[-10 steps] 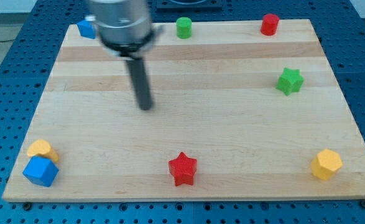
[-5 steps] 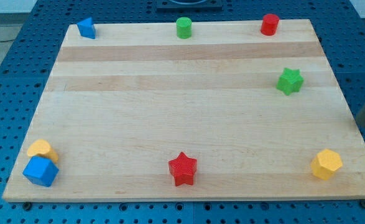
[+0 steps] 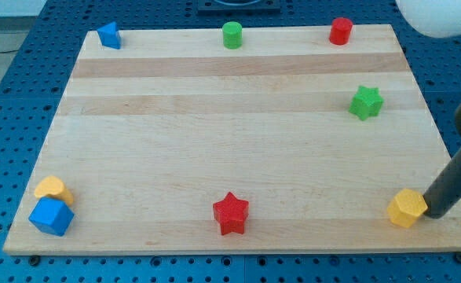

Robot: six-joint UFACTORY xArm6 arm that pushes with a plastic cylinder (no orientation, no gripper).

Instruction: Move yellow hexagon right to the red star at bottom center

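Note:
The yellow hexagon [image 3: 407,208] lies near the board's bottom right corner. My tip [image 3: 435,214] is down at the hexagon's right side, touching it or nearly so, with the dark rod rising to the view's right edge. The red star [image 3: 231,213] lies at the bottom centre of the board, far to the left of the hexagon.
A green star [image 3: 366,102] sits at the right. A red cylinder [image 3: 340,31], a green cylinder [image 3: 232,34] and a blue block [image 3: 109,34] line the top edge. A yellow block [image 3: 53,189] and a blue cube [image 3: 51,216] sit together at the bottom left.
The rod swept from the upper left of the board to the right edge and moved level to beside the yellow hexagon. The hexagon has shifted slightly left.

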